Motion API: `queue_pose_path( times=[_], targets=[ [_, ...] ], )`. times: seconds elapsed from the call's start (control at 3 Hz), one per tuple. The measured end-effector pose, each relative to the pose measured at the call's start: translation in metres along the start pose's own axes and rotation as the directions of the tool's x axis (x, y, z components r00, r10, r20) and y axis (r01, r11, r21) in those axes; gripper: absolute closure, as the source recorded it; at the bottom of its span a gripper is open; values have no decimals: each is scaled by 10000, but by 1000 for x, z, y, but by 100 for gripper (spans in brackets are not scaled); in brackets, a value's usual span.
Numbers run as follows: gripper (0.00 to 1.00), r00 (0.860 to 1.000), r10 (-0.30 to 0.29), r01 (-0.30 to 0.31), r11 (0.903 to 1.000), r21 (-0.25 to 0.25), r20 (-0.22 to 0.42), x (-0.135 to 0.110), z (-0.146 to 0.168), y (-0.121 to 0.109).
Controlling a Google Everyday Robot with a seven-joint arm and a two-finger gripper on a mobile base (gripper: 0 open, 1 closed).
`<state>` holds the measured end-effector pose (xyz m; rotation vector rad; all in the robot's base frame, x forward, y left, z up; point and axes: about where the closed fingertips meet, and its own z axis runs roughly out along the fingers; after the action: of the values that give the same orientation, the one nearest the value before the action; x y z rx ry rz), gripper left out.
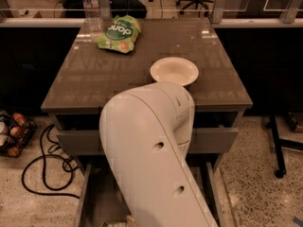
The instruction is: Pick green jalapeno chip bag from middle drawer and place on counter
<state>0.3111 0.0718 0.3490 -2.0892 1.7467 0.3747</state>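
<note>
My white arm fills the middle of the camera view and reaches down into the open middle drawer, whose grey bottom shows to the left of the arm. My gripper is hidden below the arm, out of view. A small crinkled green sliver shows in the drawer at the bottom edge of the view; it looks like part of the green jalapeno chip bag, the rest being hidden. The glossy grey-brown counter lies above the drawer.
A white bowl stands on the counter near its front. A brighter green bag with white lettering and a water bottle are at the back left. A black cable and a basket lie on the floor at left; a chair base stands at right.
</note>
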Motion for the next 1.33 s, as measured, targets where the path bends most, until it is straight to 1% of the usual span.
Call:
queue_pose_path(
  times=[0.33, 0.67, 1.0, 1.33],
  targets=[
    [42, 10000, 3, -3, 10000, 1, -4, 0, 0, 0],
    [73, 10000, 1, -1, 10000, -5, 7, -1, 1, 0],
    [96, 10000, 1, -1, 10000, -8, 11, -1, 1, 0],
    [100, 10000, 0, 0, 10000, -7, 12, -2, -2, 0]
  ],
)
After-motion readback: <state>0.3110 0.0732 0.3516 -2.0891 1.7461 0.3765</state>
